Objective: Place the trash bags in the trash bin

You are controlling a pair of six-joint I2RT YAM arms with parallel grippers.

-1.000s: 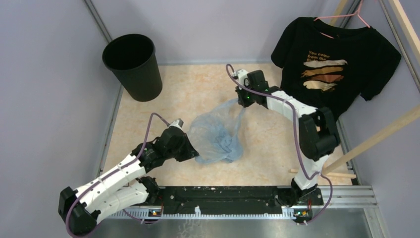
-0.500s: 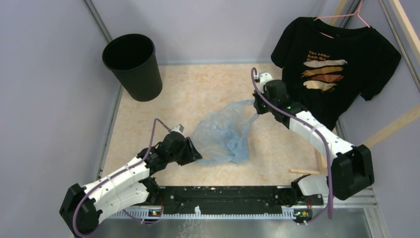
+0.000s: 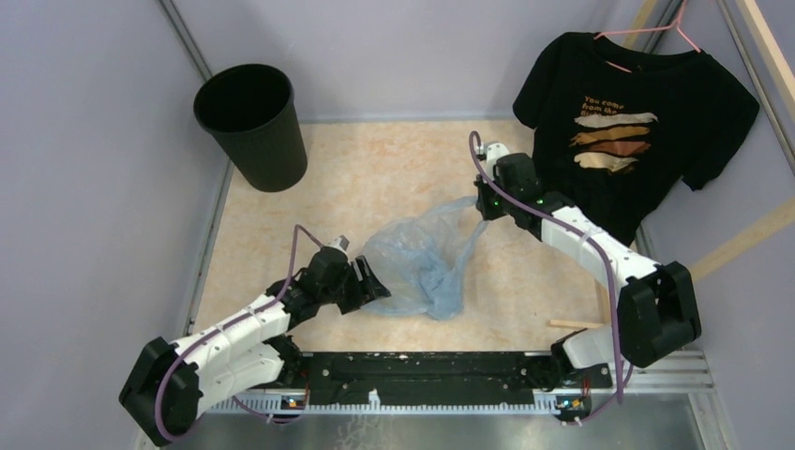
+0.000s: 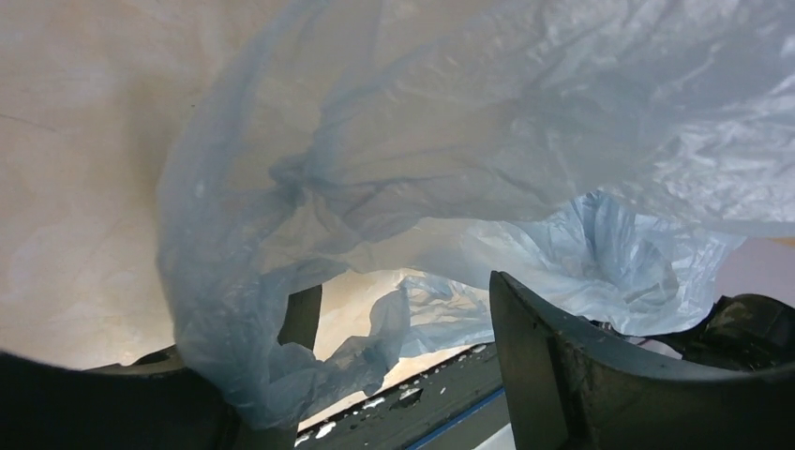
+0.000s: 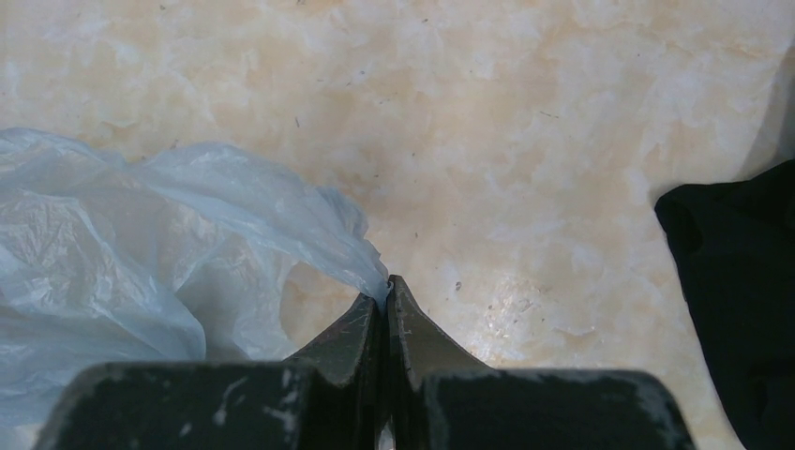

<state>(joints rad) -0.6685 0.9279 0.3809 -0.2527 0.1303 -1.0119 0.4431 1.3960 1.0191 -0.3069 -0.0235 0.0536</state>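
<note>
The light-blue trash bag (image 3: 422,258) lies crumpled on the marble floor between both arms. My right gripper (image 3: 481,208) is shut on a loop at its far right corner, the film pinched at the fingertips (image 5: 386,289) and the bag (image 5: 122,234) trailing left. At the bag's near left edge, my left gripper (image 3: 375,286) stands open. In the left wrist view the bag (image 4: 487,141) hangs over the wide jaws (image 4: 403,300) and film drapes over the left finger (image 4: 302,314). The black trash bin (image 3: 251,122) stands upright in the far left corner, away from both grippers.
A black printed T-shirt (image 3: 628,122) hangs on a pink hanger at the far right, its edge (image 5: 741,281) close to the right gripper. Grey walls enclose the floor. Wooden slats (image 3: 722,253) lean at the right. The black base rail (image 3: 422,370) runs along the near edge.
My left gripper has opened and let go of the bag's near edge. The right gripper, still shut on the bag, carried its corner to the right and stretched the bag out.
</note>
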